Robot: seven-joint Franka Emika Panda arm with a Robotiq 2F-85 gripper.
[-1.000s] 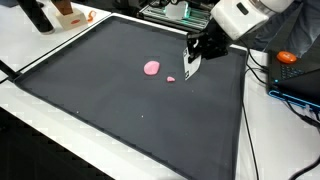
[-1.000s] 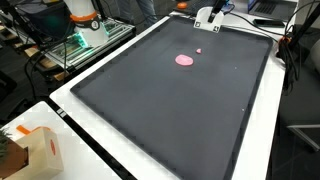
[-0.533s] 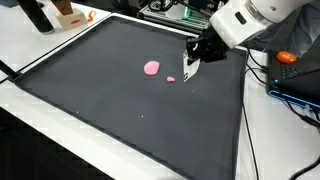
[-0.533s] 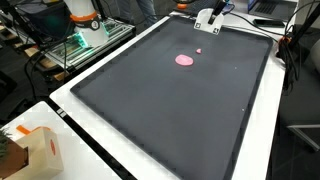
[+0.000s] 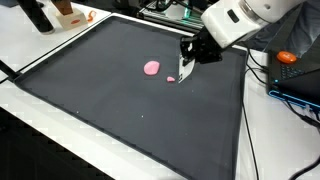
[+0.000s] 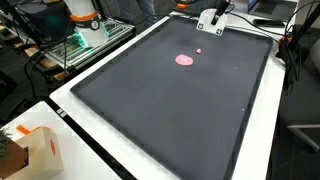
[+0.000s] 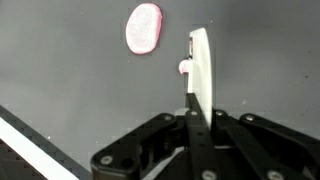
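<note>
Pink small lump point(image 7: 184, 68) lies on the dark mat point(image 5: 110, 100), just beside the white flat blade point(image 7: 200, 60). The claw point(image 7: 190, 118) pinches this blade edge-on. A larger pink blob point(image 7: 143, 27) lies near, apart from both

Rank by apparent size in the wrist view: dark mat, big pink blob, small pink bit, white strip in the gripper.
Largest: dark mat.
Then big pink blob and white strip, about alike; the strip is nearer the camera, so unranked.
Smallest: small pink bit.
</note>
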